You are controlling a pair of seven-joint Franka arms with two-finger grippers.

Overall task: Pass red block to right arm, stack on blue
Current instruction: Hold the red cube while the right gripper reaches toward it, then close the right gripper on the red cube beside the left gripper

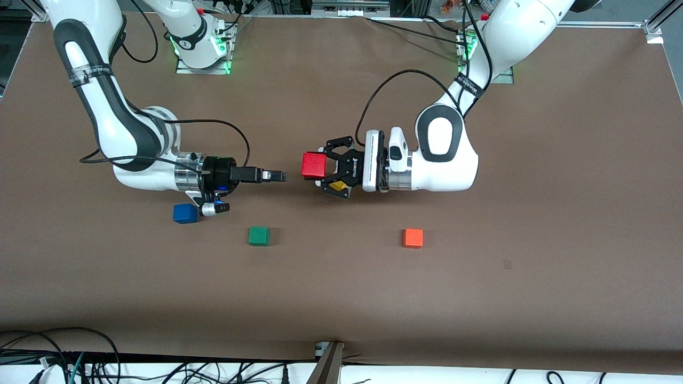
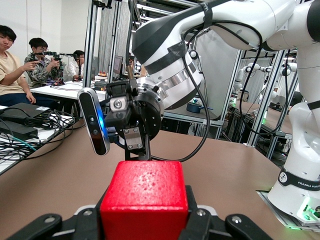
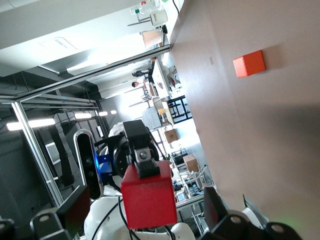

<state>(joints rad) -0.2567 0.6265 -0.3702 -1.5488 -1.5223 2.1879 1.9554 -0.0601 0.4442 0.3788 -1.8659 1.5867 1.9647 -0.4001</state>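
My left gripper [image 1: 320, 167] is shut on the red block [image 1: 313, 164] and holds it level above the middle of the table. In the left wrist view the red block [image 2: 145, 200] fills the space between the jaws. My right gripper [image 1: 277, 175] points at the block from the right arm's end, a short gap away, not touching. In the right wrist view its fingers [image 3: 75, 210] stand wide open and the red block [image 3: 148, 195] hangs ahead of them. The blue cube [image 1: 185, 213] lies on the table beside the right wrist.
A green cube [image 1: 259, 236] and an orange cube [image 1: 413, 238] lie on the table nearer the front camera; the orange cube also shows in the right wrist view [image 3: 249, 63]. A yellow cube [image 1: 337, 185] shows partly under the left gripper.
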